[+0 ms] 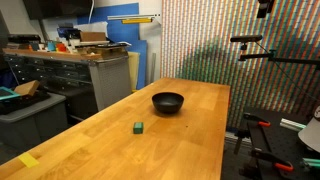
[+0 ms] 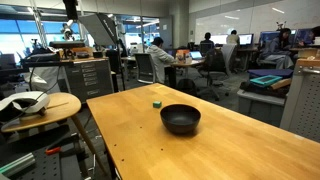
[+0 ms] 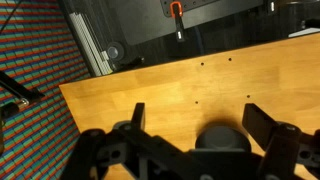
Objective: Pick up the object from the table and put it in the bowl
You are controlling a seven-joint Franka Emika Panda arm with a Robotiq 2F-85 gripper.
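Observation:
The tiny dark green block (image 1: 138, 127) sits on the light wooden table (image 1: 200, 145), apart from the glossy black bowl (image 1: 168, 102). Both exterior views show them; the block (image 2: 157, 102) lies beyond the bowl (image 2: 180, 119) in the second. The end of the arm shows at the top edge of the first exterior view. In the wrist view my gripper (image 3: 200, 120) is open and empty above the table (image 3: 150, 90). The bowl (image 3: 222, 138) shows partly between the two fingers at the lower edge. The block is out of the wrist view.
A flat yellow piece (image 1: 28, 160) lies near the table's front corner. A grey metal workbench with drawers (image 1: 70, 75) stands beside the table. A round side table (image 2: 40, 108) and office desks with people (image 2: 190, 60) stand around it.

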